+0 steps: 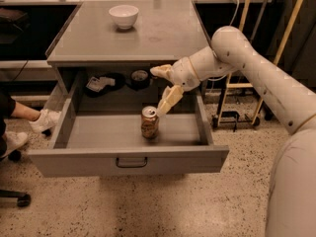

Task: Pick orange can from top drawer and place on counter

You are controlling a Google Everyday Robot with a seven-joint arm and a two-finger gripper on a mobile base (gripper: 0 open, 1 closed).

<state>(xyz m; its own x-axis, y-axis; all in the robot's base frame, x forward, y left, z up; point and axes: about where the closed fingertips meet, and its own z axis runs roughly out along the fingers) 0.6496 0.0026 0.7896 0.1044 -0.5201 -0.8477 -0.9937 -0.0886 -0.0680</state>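
pincer [156, 92] spread wide, empty | sits just up-right of orange can [149, 123] | can's upright, so you'd drop down-left imo

This looks like a lab or workroom, not a home. There is a speckled hard floor [163, 211], a plain grey metal cabinet with its counter [163, 33] and open top drawer [128, 163], and a wheeled chair base [19, 199] at the left (a seated person's white shoe [44, 120] is nearby). Wooden frames [294, 13] lean behind. The gripper [157, 92] hangs over the drawer, fingers apart, just beside the orange can [149, 123].
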